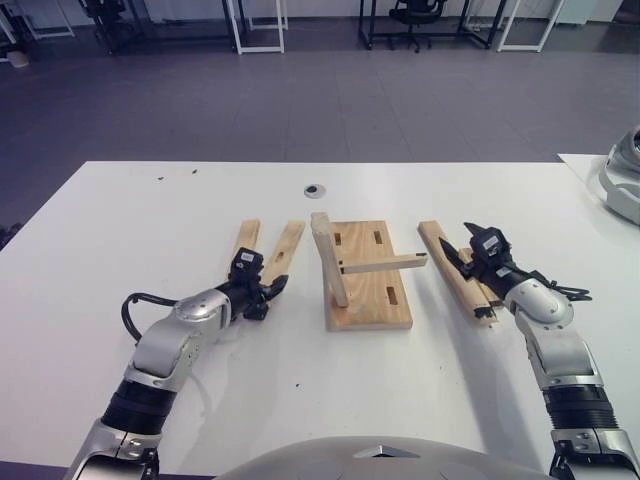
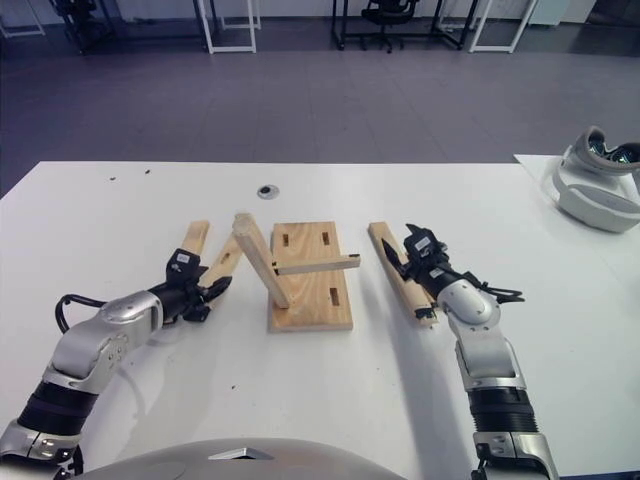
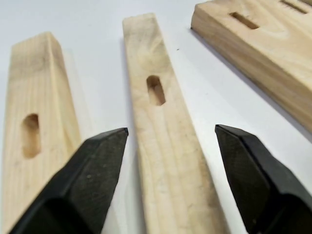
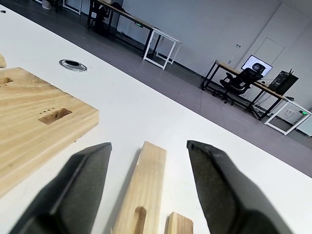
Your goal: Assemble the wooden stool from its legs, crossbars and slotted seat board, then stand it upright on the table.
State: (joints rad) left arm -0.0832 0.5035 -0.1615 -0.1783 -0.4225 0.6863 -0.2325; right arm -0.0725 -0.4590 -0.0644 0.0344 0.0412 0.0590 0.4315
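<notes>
Left pincer: your left pincer (image 3: 170, 129) stands open, its two black fingertips astride a slotted leg (image 3: 161, 122), with a gap showing on each side.
Neighbouring leg: a second leg (image 3: 36, 117), also slotted, lies just outside one finger of that pincer.
Right pincer: your right pincer (image 4: 148, 144) is spread wide too, with a third leg (image 4: 146, 185) lying flat below its fingers and nothing gripped.
Short piece: a smaller wooden piece (image 4: 178, 226) lies just beside that third leg, under the pincer.
Seat board: the seat board (image 1: 365, 300) lies flat on the table (image 1: 150, 220) between your two pincers, slots upward.
Tilted leg: a tilted leg (image 1: 328, 258) stands on the board's side nearer the left pincer, and a crossbar (image 1: 385, 263) juts from it toward the right pincer.
Writing: your left pincer carries a small white label (image 1: 246, 257); its print is too small to read.
Headset: a white headset (image 2: 600, 180) sits well beyond the right pincer's outer side.
</notes>
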